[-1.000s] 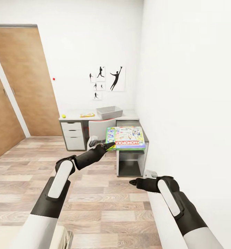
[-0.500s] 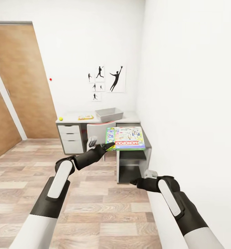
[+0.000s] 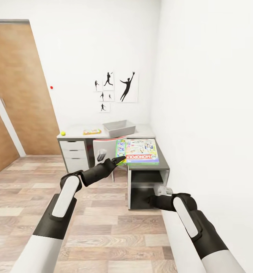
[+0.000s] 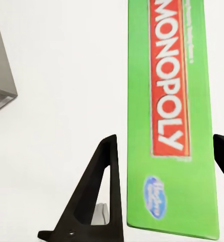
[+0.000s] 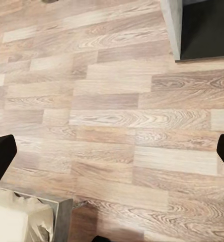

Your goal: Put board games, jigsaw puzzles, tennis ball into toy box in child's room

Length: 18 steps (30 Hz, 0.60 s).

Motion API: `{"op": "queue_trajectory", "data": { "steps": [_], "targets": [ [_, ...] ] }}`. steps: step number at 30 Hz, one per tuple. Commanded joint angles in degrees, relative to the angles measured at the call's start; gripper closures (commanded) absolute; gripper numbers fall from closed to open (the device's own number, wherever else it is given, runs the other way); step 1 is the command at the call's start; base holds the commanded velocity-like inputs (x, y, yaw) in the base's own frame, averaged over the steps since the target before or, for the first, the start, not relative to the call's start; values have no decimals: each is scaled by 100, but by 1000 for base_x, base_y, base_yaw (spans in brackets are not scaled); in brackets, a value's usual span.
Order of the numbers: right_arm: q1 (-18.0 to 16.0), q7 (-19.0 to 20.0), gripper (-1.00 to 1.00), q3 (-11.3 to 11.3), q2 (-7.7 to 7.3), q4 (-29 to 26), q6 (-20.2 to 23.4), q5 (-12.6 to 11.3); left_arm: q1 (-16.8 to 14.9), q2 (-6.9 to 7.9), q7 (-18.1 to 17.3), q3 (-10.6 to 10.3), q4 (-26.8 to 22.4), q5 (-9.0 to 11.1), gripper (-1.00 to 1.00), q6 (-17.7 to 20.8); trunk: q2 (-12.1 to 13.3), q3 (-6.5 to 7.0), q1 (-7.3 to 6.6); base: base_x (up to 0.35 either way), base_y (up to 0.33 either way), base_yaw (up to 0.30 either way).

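Note:
My left gripper is shut on the edge of the green-edged Monopoly board game and holds it flat in the air in front of the table. In the left wrist view the box's green side is clamped between the fingers. The pale grey toy box stands on the table top. Left of it lie a flat colourful item, too small to identify, and the tennis ball. My right gripper is open and empty over the wood floor.
A white-backed chair is tucked under the table beside the white drawers. The dark cabinet section stands against the close right wall. A wooden door is at left. A bed corner lies below my right gripper.
The camera has moved toward the table, which now looks larger and sits further left. Both arms keep their pose and the Monopoly box stays in my left gripper.

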Motion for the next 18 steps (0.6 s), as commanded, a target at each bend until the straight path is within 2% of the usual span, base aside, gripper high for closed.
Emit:
{"op": "queue_trajectory", "data": {
  "steps": [1, 18],
  "targets": [
    [-4, -34, -100, 11, -6, -14, 16, -35, -6, -3, -31, 8, -1, 6, 100, 25, -13, -13, 7, 333, 0, 0],
    [12, -34, -100, 12, -6, -60, 16, -29, -6, -3, -31, 8, -1, 4, 100, 27, -13, -13, 7, 333, 0, 0]
  ]
}}
